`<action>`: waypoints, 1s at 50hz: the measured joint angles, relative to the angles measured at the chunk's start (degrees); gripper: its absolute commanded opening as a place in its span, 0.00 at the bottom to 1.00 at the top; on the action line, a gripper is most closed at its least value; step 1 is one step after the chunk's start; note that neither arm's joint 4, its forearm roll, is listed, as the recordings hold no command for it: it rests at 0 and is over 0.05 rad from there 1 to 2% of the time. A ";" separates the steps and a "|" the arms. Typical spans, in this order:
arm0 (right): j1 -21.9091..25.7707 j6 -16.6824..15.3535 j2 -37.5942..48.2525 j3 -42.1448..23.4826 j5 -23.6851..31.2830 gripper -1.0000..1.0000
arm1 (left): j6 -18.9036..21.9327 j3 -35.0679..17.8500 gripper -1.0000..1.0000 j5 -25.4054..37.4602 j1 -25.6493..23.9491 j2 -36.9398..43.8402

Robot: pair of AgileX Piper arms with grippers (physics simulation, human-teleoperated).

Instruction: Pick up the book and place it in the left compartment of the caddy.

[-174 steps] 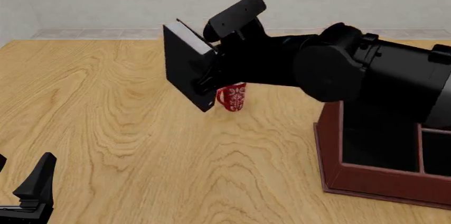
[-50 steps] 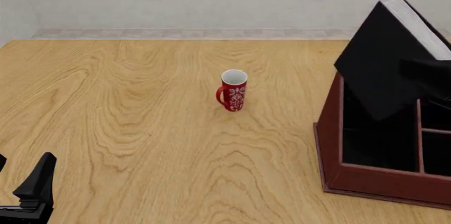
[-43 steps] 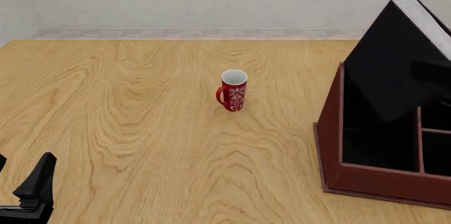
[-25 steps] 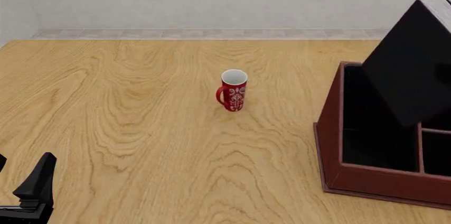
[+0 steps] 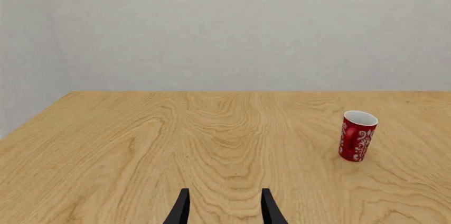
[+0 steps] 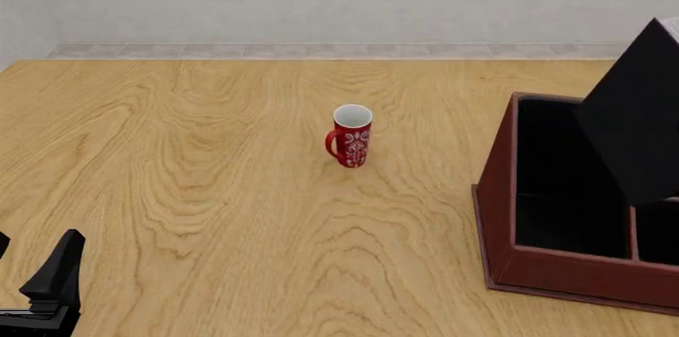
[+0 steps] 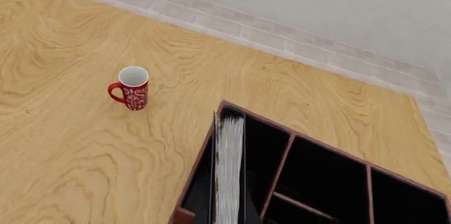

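The black book hangs tilted in the air at the front view's right edge, over the dark red-brown caddy and its long left compartment. In the right wrist view the book's white page edges run edge-on along the view's middle, above the caddy's left compartment. The book stays aloft, so my right gripper holds it, and its fingers show at the bottom of the right wrist view. My left gripper stands open and empty low over the table's near left corner.
A red patterned mug stands upright mid-table, left of the caddy, also seen as the mug and the mug. The caddy's smaller divided sections lie to the right of the long one. A wall closes the table's far side.
The book has travelled right from above the mug to over the caddy, still drifting right over the last second. The right arm has left the front view. The left gripper has not moved.
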 measured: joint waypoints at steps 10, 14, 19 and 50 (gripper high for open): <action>-1.31 -0.31 1.13 0.58 -0.21 0.00 | 0.00 0.00 1.00 0.00 0.00 0.00; -1.77 -0.32 2.11 0.73 -0.65 0.00 | 0.00 0.00 1.00 0.00 0.00 0.00; -2.30 -0.15 3.62 0.73 -1.34 0.00 | 0.00 0.00 1.00 0.00 0.00 0.00; -4.64 1.49 12.40 2.10 -7.50 0.00 | 0.00 0.00 1.00 0.00 0.00 0.00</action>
